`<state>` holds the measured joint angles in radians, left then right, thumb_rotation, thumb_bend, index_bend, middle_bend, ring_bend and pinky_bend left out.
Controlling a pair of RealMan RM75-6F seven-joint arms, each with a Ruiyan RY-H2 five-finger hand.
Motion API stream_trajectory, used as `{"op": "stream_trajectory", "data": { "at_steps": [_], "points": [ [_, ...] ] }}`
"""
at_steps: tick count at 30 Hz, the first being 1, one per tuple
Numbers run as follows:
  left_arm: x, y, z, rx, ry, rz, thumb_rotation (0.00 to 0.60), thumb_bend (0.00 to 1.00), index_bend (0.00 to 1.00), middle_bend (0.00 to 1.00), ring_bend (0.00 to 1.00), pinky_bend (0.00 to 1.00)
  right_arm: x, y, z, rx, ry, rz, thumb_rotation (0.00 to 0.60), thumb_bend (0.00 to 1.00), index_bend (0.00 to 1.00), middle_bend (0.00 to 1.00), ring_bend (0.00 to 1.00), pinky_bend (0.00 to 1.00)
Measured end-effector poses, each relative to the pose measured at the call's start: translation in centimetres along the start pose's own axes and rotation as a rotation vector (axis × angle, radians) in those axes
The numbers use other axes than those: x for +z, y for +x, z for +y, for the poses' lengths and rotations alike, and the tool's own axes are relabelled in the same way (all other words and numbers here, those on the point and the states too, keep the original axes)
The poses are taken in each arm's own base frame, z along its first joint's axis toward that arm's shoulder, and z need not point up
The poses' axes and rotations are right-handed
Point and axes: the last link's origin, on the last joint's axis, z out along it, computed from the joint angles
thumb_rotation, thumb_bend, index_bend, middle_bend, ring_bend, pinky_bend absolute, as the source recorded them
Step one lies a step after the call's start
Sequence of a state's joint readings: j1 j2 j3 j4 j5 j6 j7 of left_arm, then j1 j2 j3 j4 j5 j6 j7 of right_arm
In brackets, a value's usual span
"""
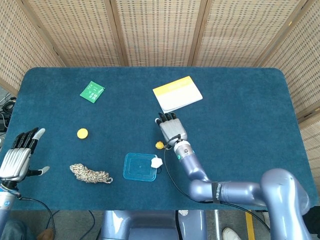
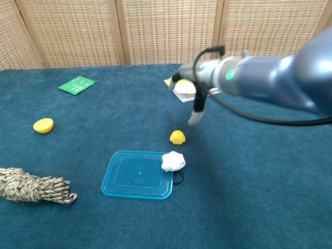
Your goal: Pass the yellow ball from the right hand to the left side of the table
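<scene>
The yellow ball [image 2: 177,137] lay on the desk [image 1: 240,110] near the middle, just beyond the far right corner of the blue plastic lid [image 2: 138,175] and close to the white knob [image 2: 173,161] resting at that corner. My right hand [image 1: 172,130] hung above and slightly beyond the ball, released, its fingers apart and nothing between them. My left hand [image 1: 18,156] waited at the left edge of the desk, open as well, fingers stretched and apart.

The ball was not on the left side; it sat well apart from my left hand, with the braided rope [image 2: 32,187] and the yellow bottle cap [image 2: 43,125] lying between. I judged the main risk to be the ball itself: round and free on the cloth, any brush from my fingers could send it rolling, perhaps against the lid's rim or the white knob. Coming down for a new grasp, I might also have nudged the knob or the yellow-topped booklet [image 1: 177,94] behind. And my left hand might not have reached that far across.
</scene>
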<state>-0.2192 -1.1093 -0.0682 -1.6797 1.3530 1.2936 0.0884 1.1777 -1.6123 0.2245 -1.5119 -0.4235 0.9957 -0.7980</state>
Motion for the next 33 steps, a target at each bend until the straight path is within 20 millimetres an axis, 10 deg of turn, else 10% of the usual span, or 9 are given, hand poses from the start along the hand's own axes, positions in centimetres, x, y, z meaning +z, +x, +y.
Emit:
{"op": "stream_trajectory", "data": {
  "at_steps": [11,18,25,33],
  "points": [
    [-0.4,0.1,0.1,0.012,-0.023,0.043,0.600,0.05,0.00,0.00,0.00,0.00,-4.9,1.2,12.2,-0.067,0.068,0.383,0.600,0.00,0.02,0.00,0.00,0.00],
    [0.9,0.3,1.6,0.019,-0.085,0.064,0.600,0.06,0.00,0.00,0.00,0.00,-14.5,-3.6,23.6,0.097,-0.120,0.423,0.600,0.00,0.00,0.00,0.00,0.00],
    [4.9,2.3,6.8,0.076,-0.271,0.115,0.600,0.06,0.00,0.00,0.00,0.00,-22.2,-6.3,24.4,0.245,-0.188,0.396,0.600,0.00,0.00,0.00,0.00,0.00],
    [10.1,3.2,16.1,0.217,-0.520,0.085,0.600,0.12,0.18,0.00,0.00,0.00,-23.1,-6.9,25.0,0.248,-0.224,0.384,0.600,0.00,0.00,0.00,0.00,0.00]
  ]
}}
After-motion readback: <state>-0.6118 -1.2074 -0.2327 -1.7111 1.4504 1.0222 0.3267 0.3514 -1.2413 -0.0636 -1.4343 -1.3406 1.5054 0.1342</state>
